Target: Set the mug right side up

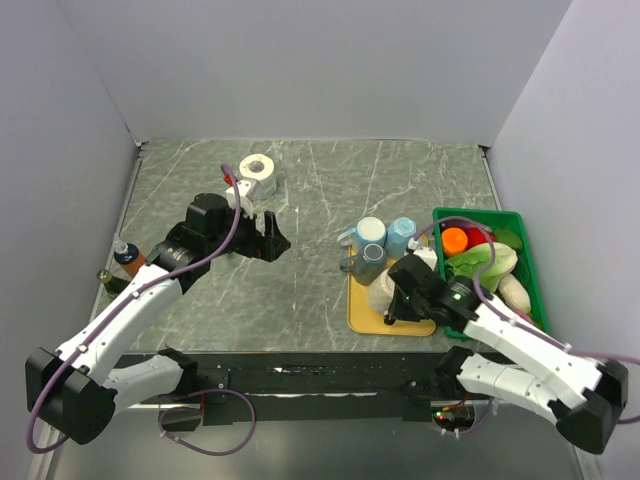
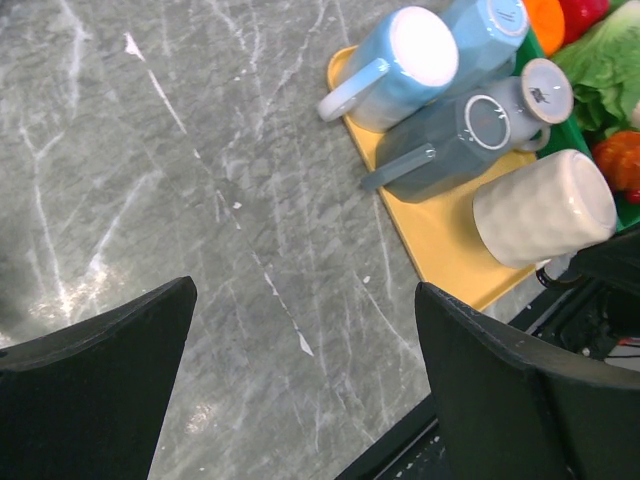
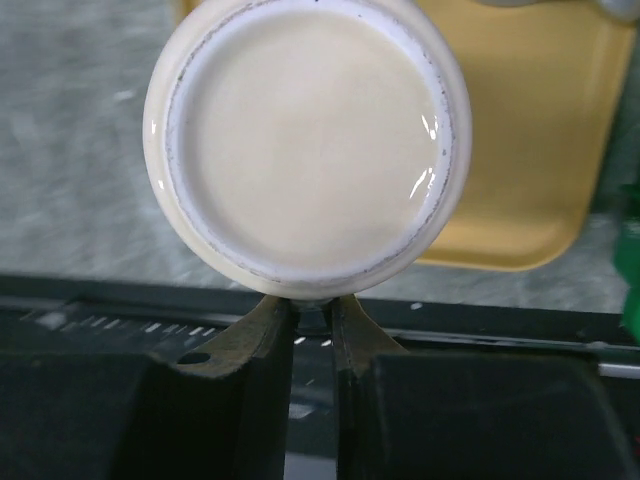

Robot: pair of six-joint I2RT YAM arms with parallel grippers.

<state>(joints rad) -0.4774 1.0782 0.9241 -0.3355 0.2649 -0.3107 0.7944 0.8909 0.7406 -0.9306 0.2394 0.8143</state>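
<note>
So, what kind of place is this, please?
Probably a robot lab test cell: plain white walls around a marble-patterned table, two arms bolted at its edge, a cream mug and a yellow tray.

Right wrist view: the mug (image 3: 305, 140) takes up the upper middle of the frame, base toward the camera, its upper part cut off by the top edge. Its handle is hidden behind the body, bar a pale sliver pinched in the right gripper (image 3: 312, 312). Left wrist view: the bottom edge crops the left gripper (image 2: 305, 295) and the right edge crops the greens (image 2: 610, 70). Top view: the bottles (image 1: 127, 256) at the bench (image 1: 330, 190) edge are too small to identify.
</note>
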